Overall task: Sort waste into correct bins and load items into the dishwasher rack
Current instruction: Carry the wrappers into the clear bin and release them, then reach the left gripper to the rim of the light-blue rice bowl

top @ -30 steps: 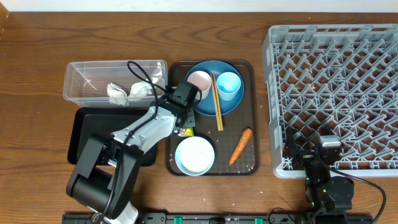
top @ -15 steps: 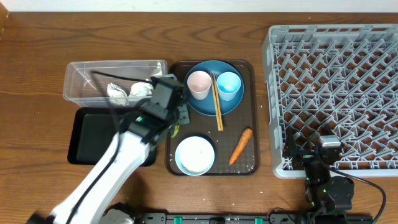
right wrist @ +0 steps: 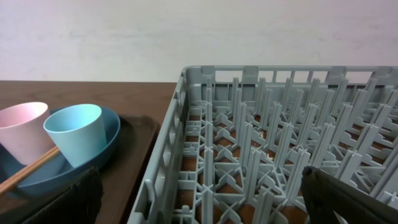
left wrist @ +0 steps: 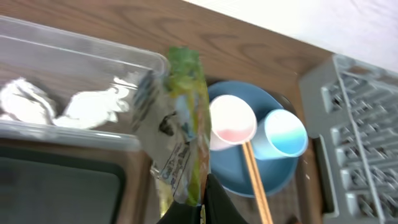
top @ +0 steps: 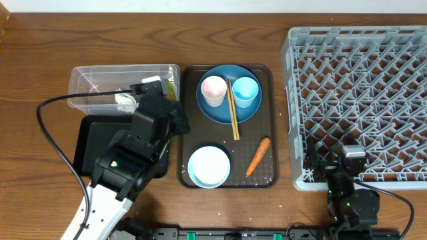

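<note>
Wrapper point(left wrist: 186, 134): crumpled silver, green-and-yellow print

Bright, even light from overhead casts soft shadows on the surface point(top: 40, 67). The left wrist view is motion-blurred throughout. The right wrist view shows the rack point(right wrist: 261, 124) sharp, its near corners dark.

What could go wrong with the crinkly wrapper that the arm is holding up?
The left tool pinches the wrapper only at its lower end, so it might slip out. It hangs by the corner of the clear bin, not clearly over the inside; let go now, it may land on the brown tray instead.
</note>
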Robot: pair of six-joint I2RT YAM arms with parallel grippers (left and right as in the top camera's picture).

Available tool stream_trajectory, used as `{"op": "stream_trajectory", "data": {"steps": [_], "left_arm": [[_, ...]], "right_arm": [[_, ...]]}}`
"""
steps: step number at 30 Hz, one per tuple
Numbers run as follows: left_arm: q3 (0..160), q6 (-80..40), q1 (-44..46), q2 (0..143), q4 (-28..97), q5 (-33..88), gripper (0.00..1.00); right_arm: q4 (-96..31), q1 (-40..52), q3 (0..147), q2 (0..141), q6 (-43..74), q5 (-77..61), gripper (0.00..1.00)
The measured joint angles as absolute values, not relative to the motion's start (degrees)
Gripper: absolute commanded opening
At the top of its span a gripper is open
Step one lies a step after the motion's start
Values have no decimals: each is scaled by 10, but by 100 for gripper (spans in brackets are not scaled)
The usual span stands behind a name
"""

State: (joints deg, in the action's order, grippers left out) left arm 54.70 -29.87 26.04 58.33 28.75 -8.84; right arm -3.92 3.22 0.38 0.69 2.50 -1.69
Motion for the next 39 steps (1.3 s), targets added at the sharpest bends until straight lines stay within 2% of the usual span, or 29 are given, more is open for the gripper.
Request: {"op": "stream_trajectory", "data": {"steps": [6,11,18,25,26,28,35,39], "left_arm": [[547,-295,229,596,292,-110,6],[547,-284,168,628,272,-116,6],[547,-276,82,711,196,-121,6],[547,-271,35,813,107,-122,8],[547,-271,32,825,96,-122,16],[547,-269,26,849,79,-123,43],[547,-259,23,857,67,-120,77],[547,-257,22,804,104,-76,84]], "right_arm": [[-39,32,4,7,25,-17,99],[-39,32,4,7,25,-17,99],[-39,32,4,7,25,-17,99],[-39,32,4,7,25,-17,99],[-39,32,4,7,25,-17,99],[-39,32,4,7,25,-17,99],[-39,32,4,7,25,-17,99],[-39,32,4,7,25,-17,99]]}}
